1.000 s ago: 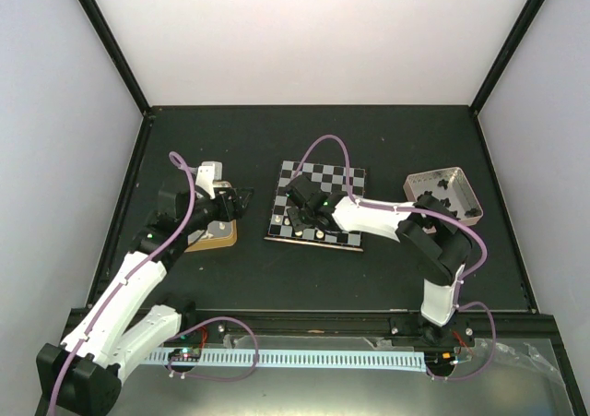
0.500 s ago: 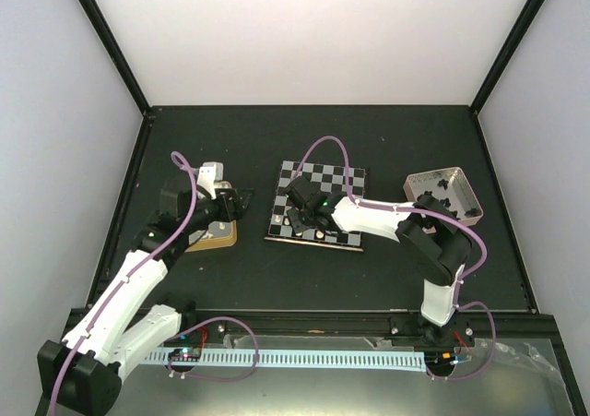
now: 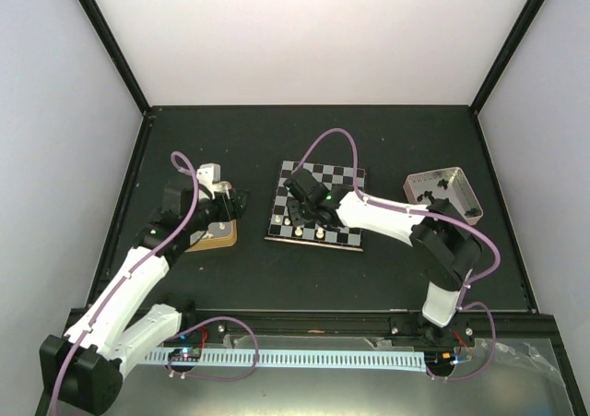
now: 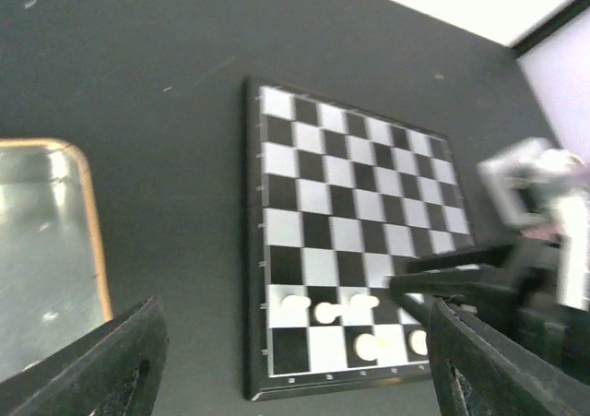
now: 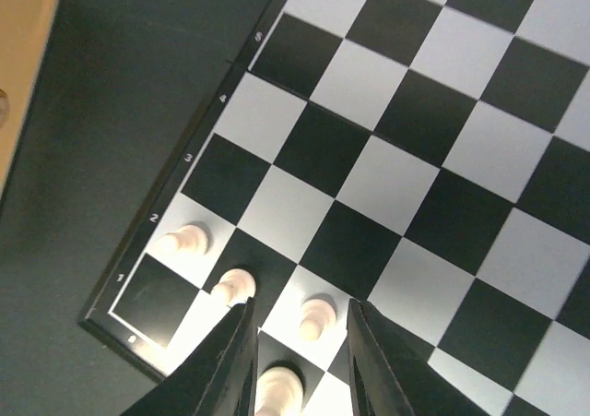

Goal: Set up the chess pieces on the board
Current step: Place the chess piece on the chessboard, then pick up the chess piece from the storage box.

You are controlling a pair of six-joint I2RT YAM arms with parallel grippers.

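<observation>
- Dark matte tabletop is enclosed by plain white walls and black corner posts.
- Near its middle a thin flat square board is laid, chequered in black and pale silvery-grey squares, with a dark rim on which small numerals are printed.
- Tiny cream-white chess pieces, smooth and rounded, are gathered on the two rows nearest the arms; their kinds cannot be told.
- The right gripper is held over that corner with its black fingers parted. One cream piece stands between them, close to one finger, and is not clamped.
- The left gripper is spread wide with nothing between its fingers. A gold-rimmed rectangular tin with a shiny floor is cut off at the edge of its wrist view.
- Small black chess pieces are heaped in a pinkish-silver square tin at the right, partly hidden by the right arm and too small to be counted.
</observation>
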